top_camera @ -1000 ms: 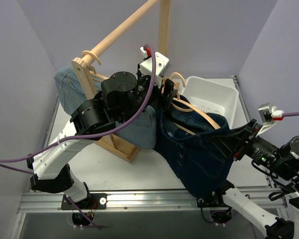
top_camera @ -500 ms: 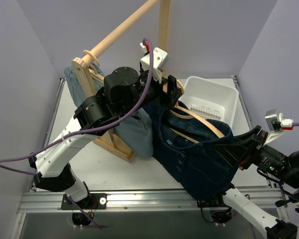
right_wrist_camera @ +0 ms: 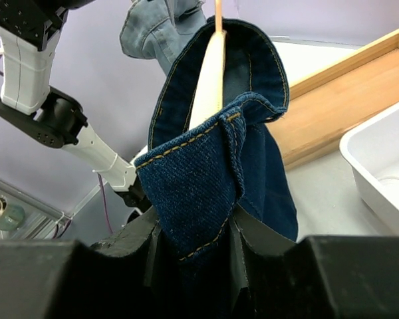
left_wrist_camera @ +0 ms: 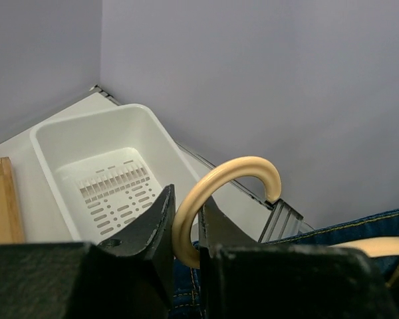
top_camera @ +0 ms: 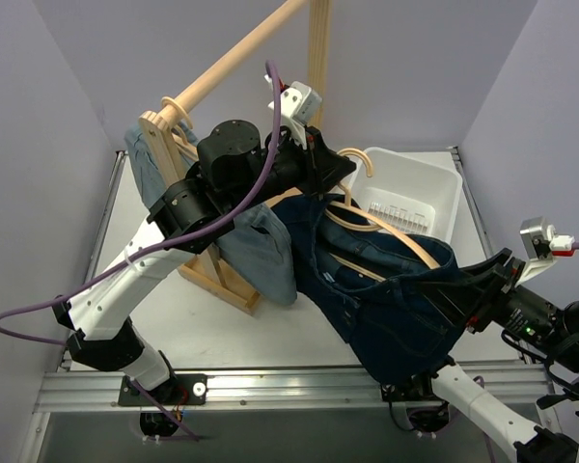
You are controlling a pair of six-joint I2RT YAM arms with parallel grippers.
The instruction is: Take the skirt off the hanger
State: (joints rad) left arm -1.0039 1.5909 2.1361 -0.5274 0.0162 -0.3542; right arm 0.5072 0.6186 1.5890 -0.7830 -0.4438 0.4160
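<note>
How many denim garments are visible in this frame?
2. A dark blue skirt on the wooden hanger between the arms, and a lighter blue denim piece hanging at the wooden rack. More may be hidden behind the left arm.

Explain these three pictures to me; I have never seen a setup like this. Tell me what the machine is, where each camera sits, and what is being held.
Two robot arms are bolted at the near edge of a white table. The wide picture looks down from above and behind them. The other two come from cameras on each wrist. The left gripper has its fingers closed on the hook of a wooden hanger. The right gripper pinches the waistband of a dark denim skirt that hangs on that hanger. On the table stand a white bin and a wooden rack, which carries a lighter denim garment.
</note>
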